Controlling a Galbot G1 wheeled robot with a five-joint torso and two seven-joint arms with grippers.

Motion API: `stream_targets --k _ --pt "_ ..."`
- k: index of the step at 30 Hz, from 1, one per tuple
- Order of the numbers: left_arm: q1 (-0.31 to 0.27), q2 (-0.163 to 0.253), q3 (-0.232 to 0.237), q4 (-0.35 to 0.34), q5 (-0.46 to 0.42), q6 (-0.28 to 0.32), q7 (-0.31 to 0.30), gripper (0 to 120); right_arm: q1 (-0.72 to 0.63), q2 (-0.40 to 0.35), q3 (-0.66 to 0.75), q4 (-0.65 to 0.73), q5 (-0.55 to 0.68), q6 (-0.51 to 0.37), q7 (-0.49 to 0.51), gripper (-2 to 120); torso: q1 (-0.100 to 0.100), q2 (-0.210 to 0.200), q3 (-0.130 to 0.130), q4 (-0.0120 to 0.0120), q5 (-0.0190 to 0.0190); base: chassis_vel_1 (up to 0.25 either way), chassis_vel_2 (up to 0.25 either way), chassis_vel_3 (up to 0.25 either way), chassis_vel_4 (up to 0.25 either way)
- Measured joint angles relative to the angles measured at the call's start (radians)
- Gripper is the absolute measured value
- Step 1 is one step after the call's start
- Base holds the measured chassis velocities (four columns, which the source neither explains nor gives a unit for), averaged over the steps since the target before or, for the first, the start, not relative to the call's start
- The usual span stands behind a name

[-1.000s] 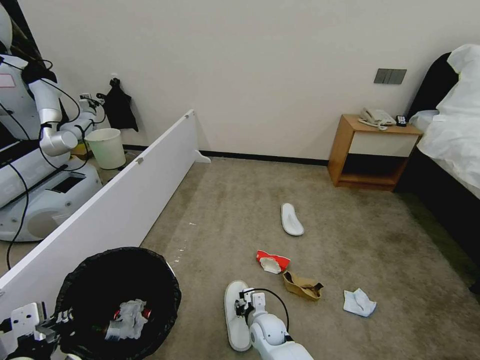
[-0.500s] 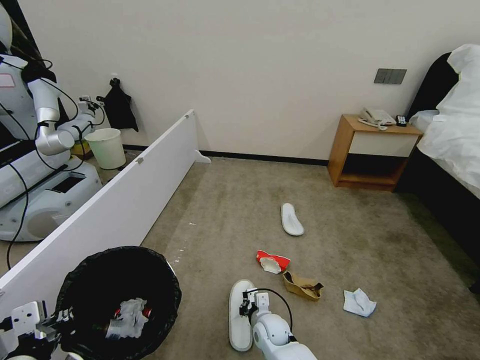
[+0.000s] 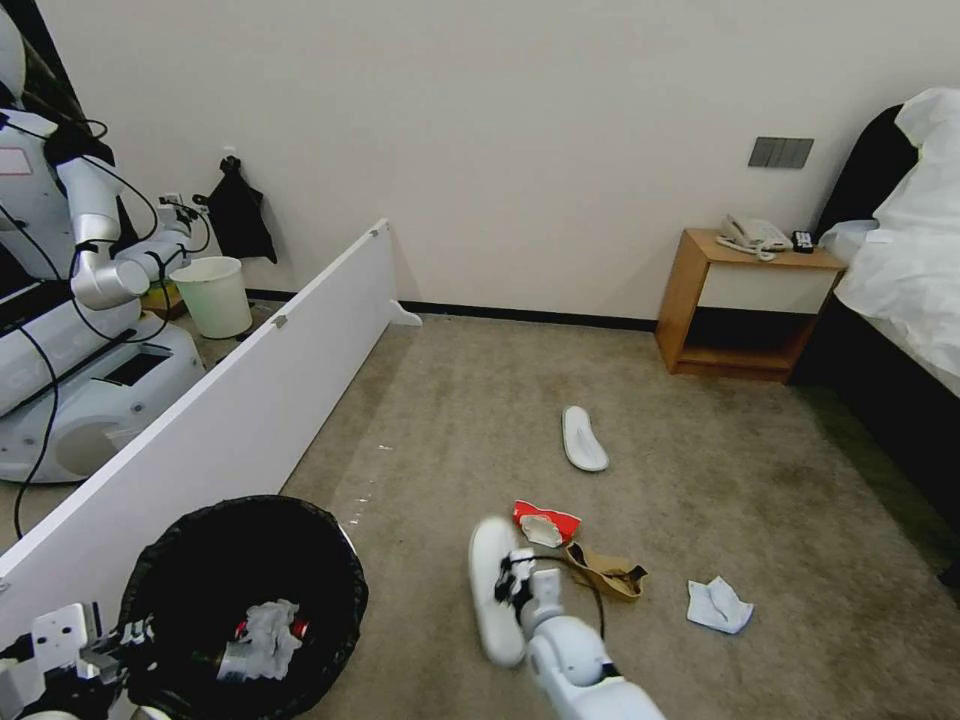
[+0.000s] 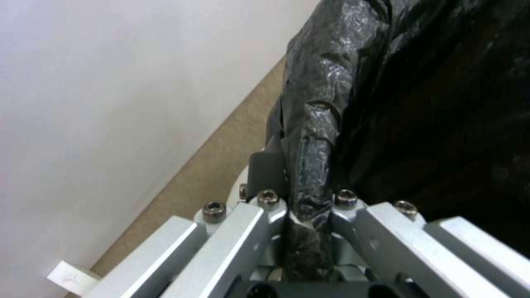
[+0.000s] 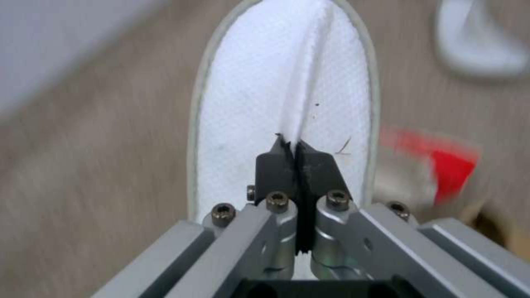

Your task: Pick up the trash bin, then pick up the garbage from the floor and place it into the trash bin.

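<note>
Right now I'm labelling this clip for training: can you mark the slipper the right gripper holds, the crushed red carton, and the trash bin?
held slipper (image 3: 492,590), head view, middle of its sole.
crushed red carton (image 3: 545,522), head view, its centre.
trash bin (image 3: 335,545), head view, black-bagged rim.

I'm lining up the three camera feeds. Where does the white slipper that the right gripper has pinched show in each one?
Head view: the white fabric slipper lies low, centre, at the right gripper.
Right wrist view: the slipper stretches away from the shut fingers.
Left wrist view: not in it; there the left gripper clamps the black-bagged round trash bin.
Shared landmark: the crushed red-white carton.
</note>
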Motion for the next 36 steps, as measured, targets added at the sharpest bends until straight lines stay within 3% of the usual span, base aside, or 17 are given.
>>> stream_targets --k 5,11,12,15,18,21,36 --pt "-0.030 0.061 0.028 0.003 -0.052 0.048 -0.033 2 -0.012 -0.109 0.038 0.303 0.090 0.137 -0.050 0 0.000 0.000 0.000 -0.0004 0.0001 0.000 0.000 0.000 0.000" --pt "-0.045 0.076 0.034 0.001 -0.129 0.094 -0.077 2 0.089 -0.144 0.019 0.422 0.189 0.226 -0.110 0 0.000 0.000 0.000 -0.0002 -0.0001 0.000 0.000 0.000 0.000" --pt "-0.045 0.076 0.034 0.001 -0.129 0.094 -0.077 2 0.089 -0.144 0.019 0.422 0.189 0.226 -0.110 0 0.000 0.000 0.000 -0.0002 -0.0001 0.000 0.000 0.000 0.000" --pt "-0.048 0.072 0.039 -0.004 -0.159 0.104 -0.105 2 0.262 -0.147 -0.040 0.444 0.293 0.313 -0.203 0 0.000 0.000 0.000 0.0006 -0.0004 0.000 0.000 0.000 0.000" --pt "-0.046 0.069 0.041 -0.007 -0.163 0.104 -0.107 2 0.302 -0.145 -0.059 0.444 0.331 0.330 -0.231 0 0.000 0.000 0.000 0.0002 -0.0002 0.000 0.000 0.000 0.000" --pt "-0.040 0.062 0.040 -0.014 -0.172 0.107 -0.109 2 0.430 -0.121 -0.141 0.447 0.518 0.385 -0.352 0 0.000 0.000 0.000 0.0000 -0.0001 0.000 0.000 0.000 0.000" --pt "-0.024 0.063 0.026 -0.036 -0.206 0.106 -0.114 2 0.610 -0.042 -0.412 0.408 0.749 0.414 -0.583 0 0.000 0.000 0.000 0.0003 -0.0004 0.000 0.000 0.000 0.000"
